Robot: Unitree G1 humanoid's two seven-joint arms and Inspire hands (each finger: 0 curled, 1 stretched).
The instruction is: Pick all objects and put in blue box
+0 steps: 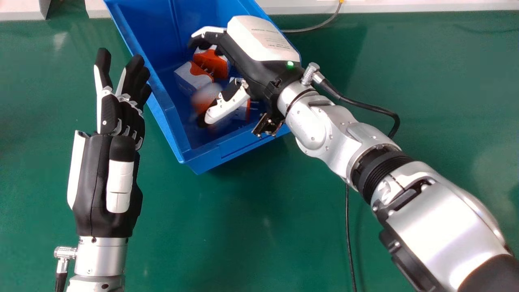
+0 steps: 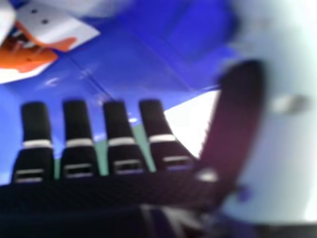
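Head view: my right hand [image 1: 253, 63] is over the blue plastic bin [image 1: 211, 156], its fingers in the bin's opening and its thumb spread well away from them. It is released, gripping nothing. Below it in the bin lie white-and-orange plug adapters: one [image 1: 192, 79] beside another [image 1: 213, 63] that sits partly under my fingers, and a third [image 1: 243, 109] beside my thumb. Near the thumb's tip there is also a blurred white-and-orange item [image 1: 206, 97]; I can't make out its shape. My left hand [image 1: 109, 178] is above the green worktop [image 1: 243, 227], beside the bin, its fingers loosely extended and nothing in them.

In the right hand view, my fingers [image 2: 75, 119] are straight, with white-and-orange plug adapters beyond them against the blue plastic.
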